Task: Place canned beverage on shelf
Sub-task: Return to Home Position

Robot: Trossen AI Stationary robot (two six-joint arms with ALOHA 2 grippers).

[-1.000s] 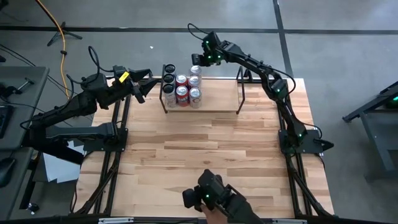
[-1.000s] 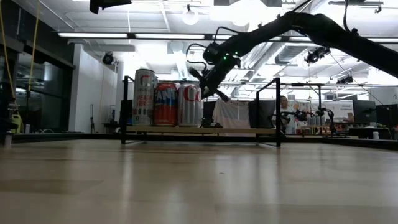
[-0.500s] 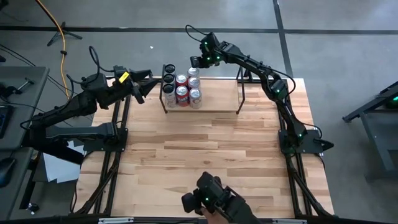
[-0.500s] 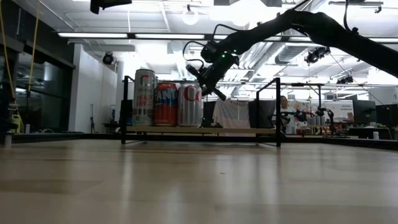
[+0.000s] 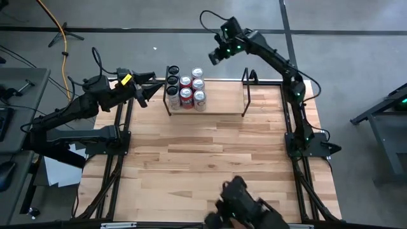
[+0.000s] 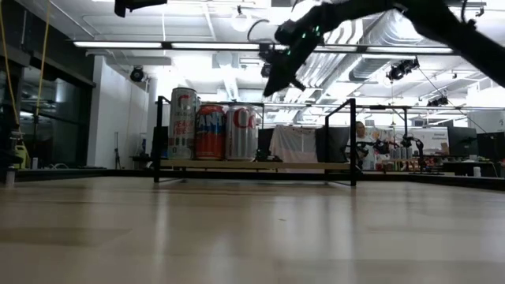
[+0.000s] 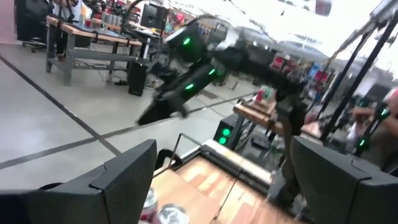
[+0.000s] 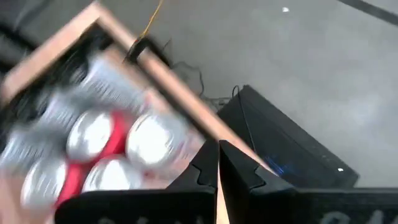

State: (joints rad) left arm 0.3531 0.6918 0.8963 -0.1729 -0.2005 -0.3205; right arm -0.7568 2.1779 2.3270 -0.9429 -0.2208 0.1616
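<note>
Several cans (image 5: pixel 186 88), red and silver, stand upright in a cluster at the left end of the shelf (image 5: pixel 219 107), a low plank rack with black rod uprights at the table's far edge. They also show in the low view (image 6: pixel 211 126). My right gripper (image 5: pixel 213 57) is shut and empty, up in the air beyond the table's far edge, to the right of and above the cans (image 8: pixel 112 146). My left gripper (image 5: pixel 146 89) is open and empty, left of the shelf, its fingers pointing toward the cans.
The right part of the shelf plank (image 6: pixel 308 165) is bare. A person's hand holds a dark device (image 5: pixel 245 207) over the table's near edge. The wooden tabletop (image 5: pixel 210 152) lies between it and the shelf.
My right gripper has risen from beside the rightmost far can and drawn back toward the far right, clear of the shelf. The cans have stayed put. The dark device at the near edge has shifted toward the right.
</note>
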